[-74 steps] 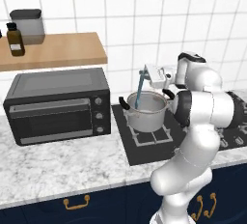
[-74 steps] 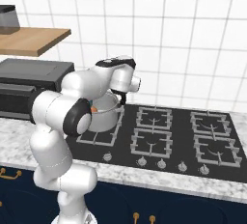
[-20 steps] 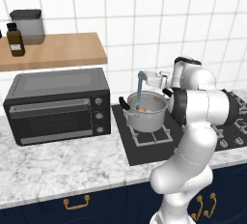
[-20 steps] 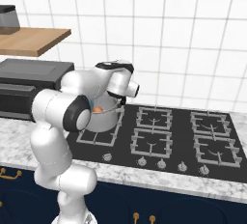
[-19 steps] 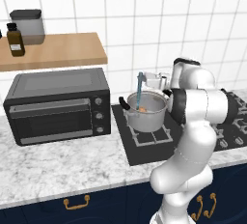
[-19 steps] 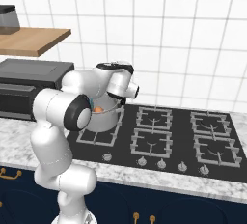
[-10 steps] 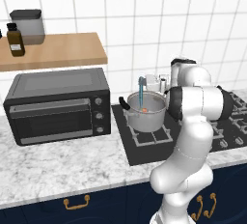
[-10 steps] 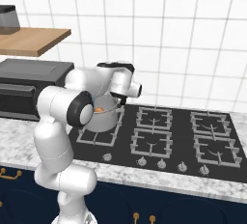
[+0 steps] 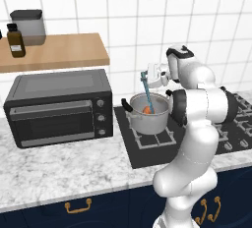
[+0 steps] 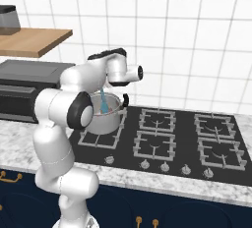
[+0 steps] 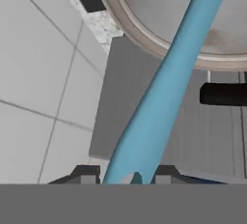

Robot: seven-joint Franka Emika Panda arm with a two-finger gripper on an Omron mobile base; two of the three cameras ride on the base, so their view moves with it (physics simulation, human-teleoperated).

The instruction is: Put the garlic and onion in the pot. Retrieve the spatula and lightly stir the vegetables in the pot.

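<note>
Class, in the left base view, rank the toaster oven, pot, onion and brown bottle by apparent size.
1. toaster oven
2. pot
3. brown bottle
4. onion, partly hidden inside the pot

The pot sits on the hob's left burner, right of the toaster oven on the counter. The onion lies in the pot, the spatula standing in it beneath the end effector. 1 shelf hangs above the oven.
</note>
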